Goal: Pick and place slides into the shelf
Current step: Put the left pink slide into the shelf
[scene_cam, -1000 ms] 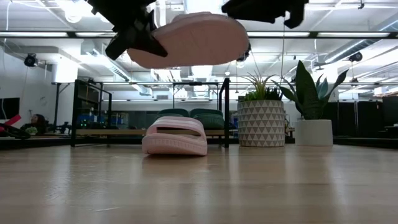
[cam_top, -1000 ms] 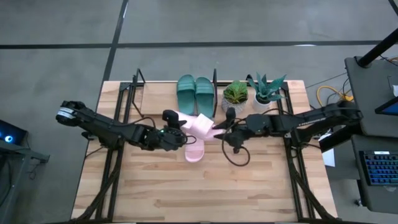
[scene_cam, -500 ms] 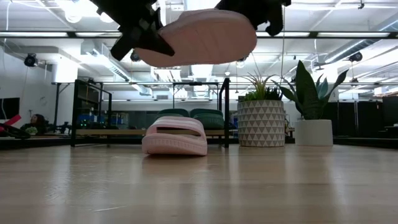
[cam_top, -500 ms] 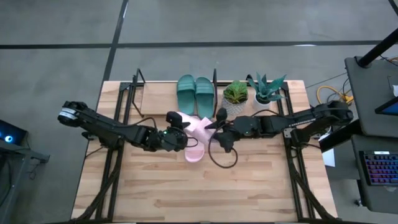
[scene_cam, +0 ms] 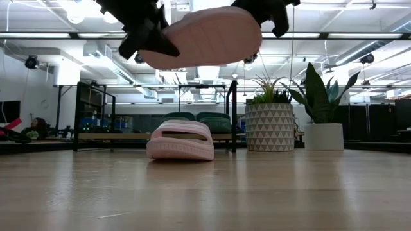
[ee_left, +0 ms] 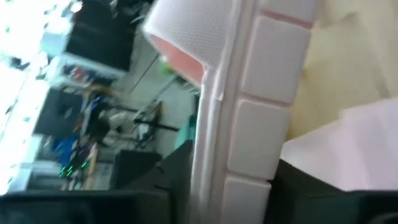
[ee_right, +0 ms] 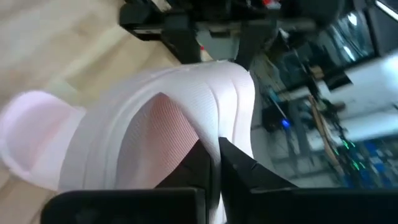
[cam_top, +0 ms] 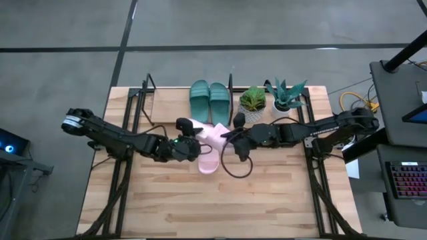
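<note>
One pale pink slide (cam_top: 212, 135) hangs in the air between my two grippers, sole down (scene_cam: 202, 37). My left gripper (cam_top: 191, 135) is letting go of its left end and my right gripper (cam_top: 229, 135) is shut on its strap end. The second pink slide (scene_cam: 181, 140) lies flat on its sole on the table, just under them. Two teal slides (cam_top: 209, 100) rest side by side on the shelf (cam_top: 148, 93) at the far edge. My left gripper is opening its two fingers around the end of the sole away from the strap (ee_left: 245, 168), coming almost level from the table's left. The slide is lifted clear, nearly level. My right gripper pinches the strap's near edge (ee_right: 214, 142) between its two fingers (ee_right: 200, 163), coming almost level from the table's right.
Two potted plants (cam_top: 252, 100) (cam_top: 287, 97) stand at the far edge, right of the shelf. The black arm frames (cam_top: 123, 167) (cam_top: 320, 180) run along both sides. The near half of the wooden table (cam_top: 213, 207) is bare.
My right gripper has gone toward the table's left, up to the lifted pink slide, and has taken hold of its strap end. The slide stays in the air, with my left gripper still at its other end.
</note>
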Tool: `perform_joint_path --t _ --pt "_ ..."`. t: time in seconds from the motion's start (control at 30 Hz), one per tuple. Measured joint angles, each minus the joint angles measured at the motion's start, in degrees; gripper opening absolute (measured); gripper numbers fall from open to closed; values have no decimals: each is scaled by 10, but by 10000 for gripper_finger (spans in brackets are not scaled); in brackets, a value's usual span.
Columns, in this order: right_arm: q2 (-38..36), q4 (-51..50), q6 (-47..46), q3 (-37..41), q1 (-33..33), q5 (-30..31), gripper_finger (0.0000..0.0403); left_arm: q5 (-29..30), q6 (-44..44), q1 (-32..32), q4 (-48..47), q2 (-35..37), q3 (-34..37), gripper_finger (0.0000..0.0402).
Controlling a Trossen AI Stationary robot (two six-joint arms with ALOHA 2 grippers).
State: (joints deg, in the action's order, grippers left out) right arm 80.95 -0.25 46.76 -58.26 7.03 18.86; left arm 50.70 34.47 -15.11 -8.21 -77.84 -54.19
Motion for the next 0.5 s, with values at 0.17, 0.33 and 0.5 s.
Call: perform_joint_path --t 0.17,0.33,0.5 --pt "1 3 -26 0 -7 90 10 74 -12 0 7 2 0 206" --pt "3 -6 -50 3 -27 113 9 98 -11 -1 6 4 -1 271" --pt "2 8 -79 5 -47 112 9 99 -12 -1 6 3 -1 290"
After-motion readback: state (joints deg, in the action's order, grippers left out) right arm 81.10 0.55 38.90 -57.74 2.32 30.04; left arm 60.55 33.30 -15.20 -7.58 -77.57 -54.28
